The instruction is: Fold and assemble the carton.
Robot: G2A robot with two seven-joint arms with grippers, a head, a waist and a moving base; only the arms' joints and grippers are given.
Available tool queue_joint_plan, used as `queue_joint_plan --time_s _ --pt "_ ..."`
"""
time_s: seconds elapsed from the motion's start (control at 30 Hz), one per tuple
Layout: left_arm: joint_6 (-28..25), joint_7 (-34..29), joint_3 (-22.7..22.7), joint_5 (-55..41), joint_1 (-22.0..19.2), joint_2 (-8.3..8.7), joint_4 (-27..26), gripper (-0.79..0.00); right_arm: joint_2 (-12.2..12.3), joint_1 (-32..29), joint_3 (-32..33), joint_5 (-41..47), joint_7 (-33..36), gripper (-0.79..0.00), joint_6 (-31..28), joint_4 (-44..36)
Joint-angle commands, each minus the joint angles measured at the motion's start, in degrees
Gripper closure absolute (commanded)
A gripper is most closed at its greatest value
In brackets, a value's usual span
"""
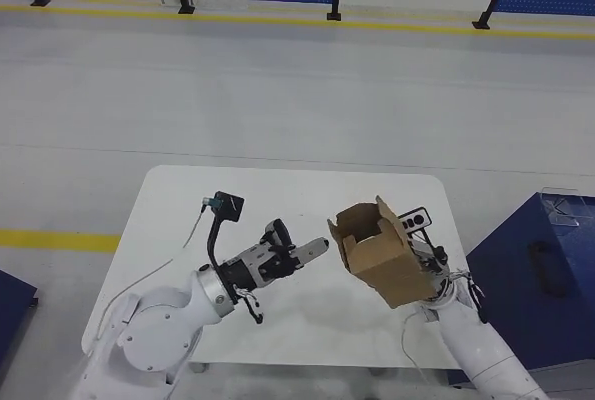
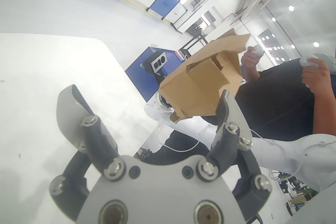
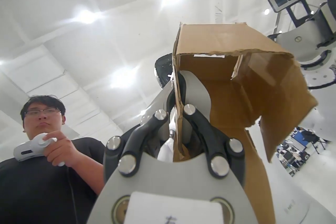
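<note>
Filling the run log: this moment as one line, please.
carton: lifted, one end open | right claw: shut on carton wall | left claw: open, apart from carton

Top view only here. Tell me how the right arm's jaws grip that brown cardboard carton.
Observer: In the right wrist view the jaws are shut on one wall of the brown cardboard carton, one jaw inside it and one outside.
Operator: Report the carton end nearest those jaws.
Observer: That end is open. Its flaps are not folded shut, and one edge looks ragged.
Operator: Now the other jaws.
Observer: In the left wrist view they are open wide with nothing between them. The carton is beyond their tips.
</note>
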Motion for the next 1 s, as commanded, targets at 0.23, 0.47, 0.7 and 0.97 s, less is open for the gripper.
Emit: queue_joint_plan --time_s 0.23,0.47,0.7,0.97 --pt "1.29 0.92 1.12 -0.24 -2.10 -0.29 0.70 -0.785 -0.80 -1.08 2.67 -3.79 0.00 0.000 -0.29 -1.45" --pt "1.50 0.44 2.54 0.61 -2.71 -0.39 0.35 -0.785 -1.33 -1.99 4.22 -6.68 0.00 0.000 -0.72 -2.55" --pt "2.72 -0.48 3.70 1.65 -3.47 -0.48 1.03 -0.785 -1.80 -2.95 5.29 -9.37 0.00 0.000 -1.21 -3.65" --pt "4.57 -2.11 4.85 2.94 -4.29 -0.54 1.59 -0.785 -2.08 -3.67 7.53 -12.38 0.00 0.000 -3.51 -4.63"
